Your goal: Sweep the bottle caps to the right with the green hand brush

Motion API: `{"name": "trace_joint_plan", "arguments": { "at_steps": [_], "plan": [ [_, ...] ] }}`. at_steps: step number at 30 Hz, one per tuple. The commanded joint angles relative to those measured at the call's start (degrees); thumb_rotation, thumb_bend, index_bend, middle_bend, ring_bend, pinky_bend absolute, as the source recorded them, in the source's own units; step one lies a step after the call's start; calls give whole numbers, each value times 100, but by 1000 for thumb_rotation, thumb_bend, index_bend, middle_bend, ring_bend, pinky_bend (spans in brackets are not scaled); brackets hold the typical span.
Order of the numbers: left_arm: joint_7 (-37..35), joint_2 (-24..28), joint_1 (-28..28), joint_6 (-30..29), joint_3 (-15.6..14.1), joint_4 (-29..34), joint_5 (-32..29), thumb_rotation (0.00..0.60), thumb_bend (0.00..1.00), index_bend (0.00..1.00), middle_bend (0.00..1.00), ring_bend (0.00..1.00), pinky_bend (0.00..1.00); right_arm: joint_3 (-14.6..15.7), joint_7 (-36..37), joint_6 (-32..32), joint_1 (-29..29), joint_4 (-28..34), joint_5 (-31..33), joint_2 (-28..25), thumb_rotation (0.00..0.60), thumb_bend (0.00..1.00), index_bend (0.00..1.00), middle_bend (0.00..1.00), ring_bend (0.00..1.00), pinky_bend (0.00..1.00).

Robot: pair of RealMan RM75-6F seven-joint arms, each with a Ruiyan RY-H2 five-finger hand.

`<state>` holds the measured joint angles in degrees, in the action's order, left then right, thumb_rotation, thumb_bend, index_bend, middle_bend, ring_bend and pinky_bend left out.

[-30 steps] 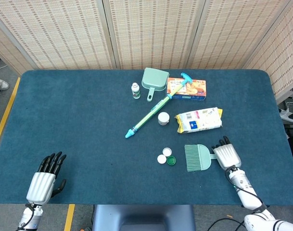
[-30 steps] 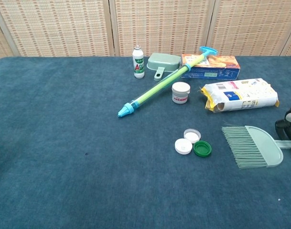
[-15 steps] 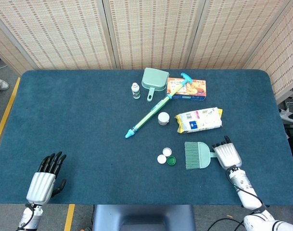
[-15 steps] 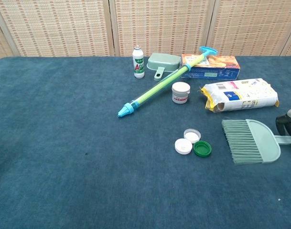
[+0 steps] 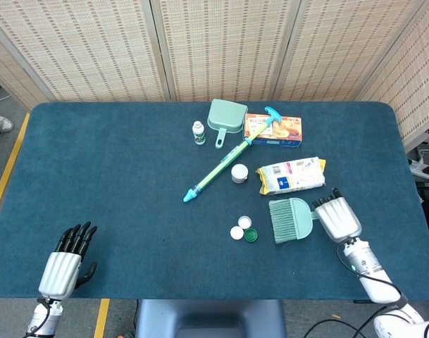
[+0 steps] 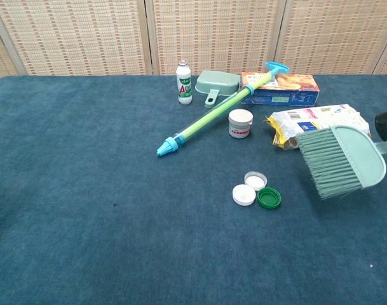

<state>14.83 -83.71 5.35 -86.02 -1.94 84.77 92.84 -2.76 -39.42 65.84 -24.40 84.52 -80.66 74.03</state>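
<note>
Bottle caps (image 5: 242, 229) clustered mid-table, two white and one green, touching, just left of the brush bristles. Left hand (image 5: 65, 263) down at the near left edge, fingers apart, holding nothing, seen in the head view only. Small white bottle (image 6: 184, 82) at the back with red lettering starting "AD", the rest unreadable. Beside it a green dustpan (image 6: 217, 84), a long green-and-blue stick (image 6: 213, 118), a small white jar (image 6: 240, 122), an orange box (image 6: 288, 87), a white and yellow packet (image 6: 317, 125) with print too small to read. Green hand brush (image 6: 341, 162) tilted, bristles pointing left and down; appears raised in chest view. Right hand (image 5: 335, 217) gripping its handle, knuckles up; barely visible at chest view's right edge.
</note>
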Motion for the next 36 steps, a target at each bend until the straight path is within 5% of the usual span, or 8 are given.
{"name": "trace_joint_plan", "arguments": {
  "at_steps": [1, 7, 17, 23, 36],
  "plan": [
    [0, 0, 0, 0, 0, 0, 0, 600, 365, 0, 0, 0, 98, -354, -1672, -215, -457, 2113, 116, -1395, 600, 402, 995, 865, 533, 340],
    [0, 0, 0, 0, 0, 0, 0, 600, 365, 0, 0, 0, 98, -695, -3815, -661, -1269, 4056, 1732, -2039, 600, 403, 1000, 868, 533, 340],
    [0, 0, 0, 0, 0, 0, 0, 600, 365, 0, 0, 0, 98, -478, -6868, 381, -3002, 4835, 4243, -973, 600, 403, 1000, 868, 533, 340],
    [0, 0, 0, 0, 0, 0, 0, 600, 366, 0, 0, 0, 98, -342, -7266, 1084, -3574, 4681, 4913, -188, 600, 402, 1000, 868, 533, 340],
    [0, 0, 0, 0, 0, 0, 0, 600, 365, 0, 0, 0, 98, 264, -7360, 1761, -4051, 3942, 5056, 867, 600, 402, 1000, 869, 534, 340]
  ]
}}
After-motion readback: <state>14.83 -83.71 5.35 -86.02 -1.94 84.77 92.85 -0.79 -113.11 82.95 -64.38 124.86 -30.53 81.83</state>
